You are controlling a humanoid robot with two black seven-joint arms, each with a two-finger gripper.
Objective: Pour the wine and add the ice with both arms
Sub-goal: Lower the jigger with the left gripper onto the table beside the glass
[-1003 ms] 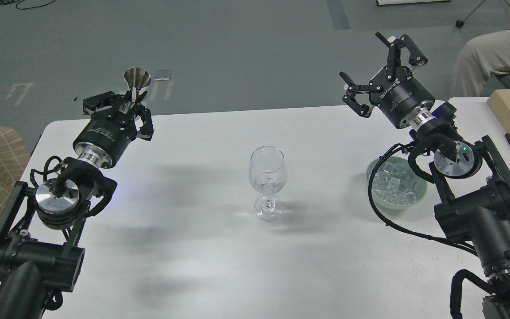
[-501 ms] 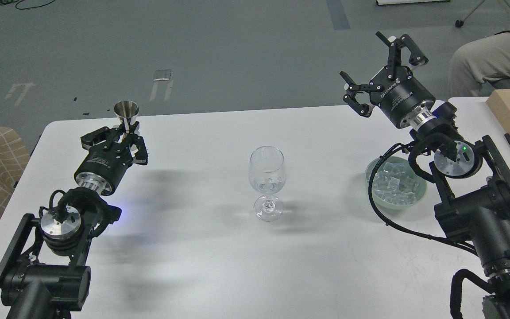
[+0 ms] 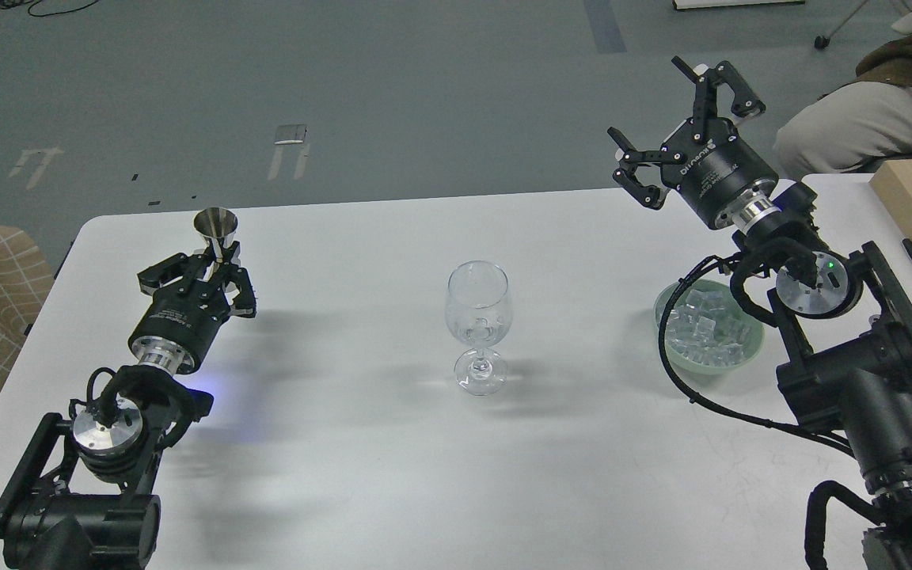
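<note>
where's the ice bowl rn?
In the head view, the pale green bowl of clear ice cubes sits on the white table's right side, right of the clear stemmed wine glass, partly behind the right arm.

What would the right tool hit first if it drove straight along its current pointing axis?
Probably nothing: the right tool, open, points up and away past the table edge, toward bare grey floor. Depth is unclear.

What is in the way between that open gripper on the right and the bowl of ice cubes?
Its own forearm and a black cable cross the green bowl, partly covering the ice. Nothing else lies between the right gripper and it.
</note>
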